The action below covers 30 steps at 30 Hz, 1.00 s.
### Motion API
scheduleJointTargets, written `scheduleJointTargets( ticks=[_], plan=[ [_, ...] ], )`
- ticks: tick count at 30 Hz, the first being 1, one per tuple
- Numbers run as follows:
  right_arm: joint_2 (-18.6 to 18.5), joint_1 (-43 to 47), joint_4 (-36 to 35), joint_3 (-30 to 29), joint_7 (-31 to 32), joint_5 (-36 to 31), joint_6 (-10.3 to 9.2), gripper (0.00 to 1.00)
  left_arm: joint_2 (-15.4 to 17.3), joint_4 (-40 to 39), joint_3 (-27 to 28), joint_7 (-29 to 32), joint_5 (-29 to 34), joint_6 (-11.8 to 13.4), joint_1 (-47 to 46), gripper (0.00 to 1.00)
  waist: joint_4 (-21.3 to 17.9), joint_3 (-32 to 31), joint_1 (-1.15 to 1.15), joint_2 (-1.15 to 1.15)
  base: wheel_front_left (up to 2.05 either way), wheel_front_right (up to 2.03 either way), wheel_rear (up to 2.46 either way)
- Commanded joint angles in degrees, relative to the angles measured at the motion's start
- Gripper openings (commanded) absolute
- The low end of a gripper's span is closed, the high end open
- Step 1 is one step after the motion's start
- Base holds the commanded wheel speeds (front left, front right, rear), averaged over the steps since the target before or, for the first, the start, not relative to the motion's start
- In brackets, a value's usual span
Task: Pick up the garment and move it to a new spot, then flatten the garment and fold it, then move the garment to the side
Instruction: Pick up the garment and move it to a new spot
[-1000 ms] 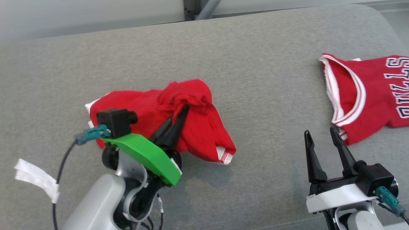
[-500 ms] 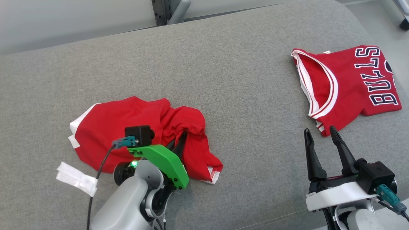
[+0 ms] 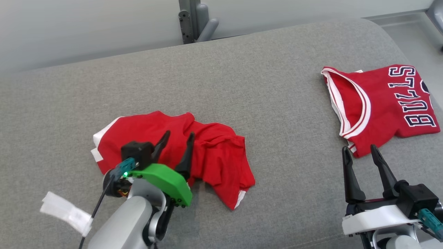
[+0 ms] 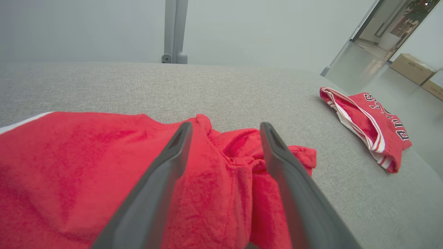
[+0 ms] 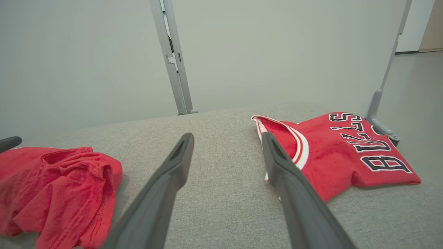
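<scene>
1. The garment lies crumpled on the grey cushion, long axis running left to right;
2. the left gripper — fingers spread, empty — hangs over its middle, the nearer arm;
3. the right gripper, also spread, stands well apart.

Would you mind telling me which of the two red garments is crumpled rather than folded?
The plain garment at the left gripper: it lies bunched and wrinkled, whereas the lettered jersey lies folded flat.
</scene>
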Motion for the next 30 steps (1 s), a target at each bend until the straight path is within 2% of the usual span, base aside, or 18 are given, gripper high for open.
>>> scheduleJointTargets(
  ticks=[1, 6, 7, 12, 18, 24, 30],
  plan=[
    [0.01, 1.38, -0.78, -1.0, -0.15, -0.89, -0.02, 1.0, 3.18, -3.79, 0.7, -2.35, 2.38, 2.79, 2.93, 1.0, 2.35, -2.23, 0.0, 0.0, 0.0, 0.0, 0.0],
    [-0.02, 2.99, -1.18, -2.96, -0.15, -2.03, -0.02, 1.0, 8.64, -12.28, 3.16, -5.55, 4.37, 7.38, 9.66, 1.0, 5.74, -4.16, 0.0, 0.0, 0.0, 0.0, 0.0],
    [-0.01, 3.26, -1.09, -3.01, -0.15, -2.61, -0.02, 1.0, 10.08, -13.4, 3.58, -6.25, 5.25, 7.69, 11.23, 1.0, 6.36, -4.6, 0.0, 0.0, 0.0, 0.0, 0.0],
    [-0.04, 4.5, -0.17, -5.18, -0.15, -4.14, -0.03, 1.0, 12.97, -15.31, 7.54, -8.12, 5.51, 7.46, 19.44, 1.0, 9.72, -6.54, 0.0, 0.0, 0.0, 0.0, 0.0],
    [-0.04, 5.83, 1.88, -6.73, -0.15, -5.37, -0.02, 1.0, 11.56, -15.85, 15.37, -8.21, 10.61, 4.15, 28.25, 1.0, 13.01, -7.96, 0.0, 0.0, 0.0, 0.0, 0.0],
    [-0.05, 6.72, 3.88, -7.88, -0.15, -6.37, -0.03, 1.0, 6.77, -16.12, 23.19, -8.23, 16.84, -1.95, 33.08, 1.0, 14.89, -8.44, 0.0, 0.0, 0.0, 0.0, 0.0],
    [-0.05, 6.74, 5.43, -8.25, -0.15, -6.73, -0.02, 1.0, 2.55, -14.43, 28.01, -8.24, 21.33, -7.45, 33.74, 1.0, 14.71, -8.56, 0.0, 0.0, 0.0, 0.0, 0.0]
  ],
)
